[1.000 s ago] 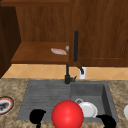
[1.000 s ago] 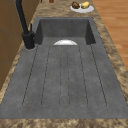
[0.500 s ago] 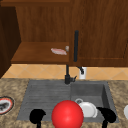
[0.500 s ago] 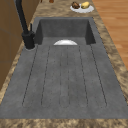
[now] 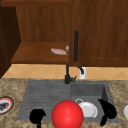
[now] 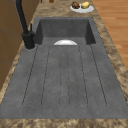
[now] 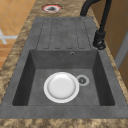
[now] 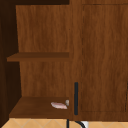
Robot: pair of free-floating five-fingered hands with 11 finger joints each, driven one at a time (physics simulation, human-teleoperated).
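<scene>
Two hands: left hand (image 5: 37, 116) curled; right hand (image 5: 108, 111) fingers relaxed; one red ball (image 5: 67, 114); one white plate (image 5: 88, 109).

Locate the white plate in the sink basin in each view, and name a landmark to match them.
Front view: white plate on the basin floor, right of the red ball.
Left side view: its rim peeks over the basin's near edge.
Right side view: centre of the basin, beside the drain.
Upper view: outside the frame.
Shared landmark: black faucet.

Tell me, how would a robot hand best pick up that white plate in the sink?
By the rim, from above. The plate lies flat on the basin floor, beside the drain, with sink walls around it. The right hand hovers nearest.
</scene>
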